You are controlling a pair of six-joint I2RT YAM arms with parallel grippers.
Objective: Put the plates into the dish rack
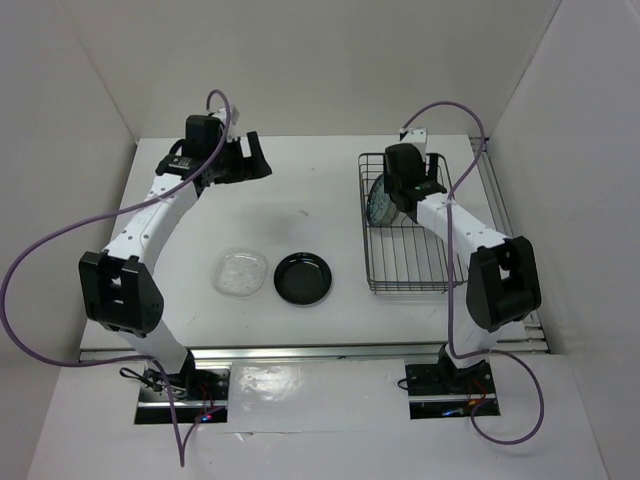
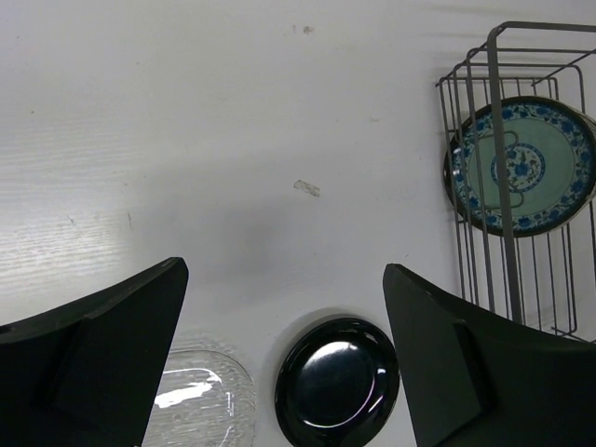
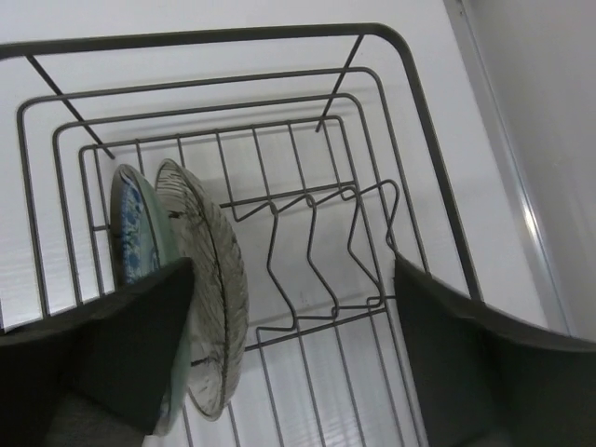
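The wire dish rack [image 1: 428, 262] stands at the right. A teal-patterned plate [image 3: 128, 222] and a translucent beige plate [image 3: 212, 279] stand upright in its divider prongs, side by side. The teal plate [image 2: 523, 166] and the rack [image 2: 492, 112] also show in the left wrist view. My right gripper [image 3: 293, 265] is open and empty above the rack, just beside the beige plate. A clear squarish glass plate [image 1: 241, 272] and a glossy black plate [image 1: 303, 278] lie flat on the table. My left gripper [image 2: 284, 270] is open and empty, high above them at the back left [image 1: 250, 160].
White walls enclose the table on the left, back and right. A metal rail [image 1: 310, 352] runs along the near edge. Purple cables [image 1: 40, 250] loop off both arms. Several free prong slots [image 3: 317, 242] lie right of the beige plate.
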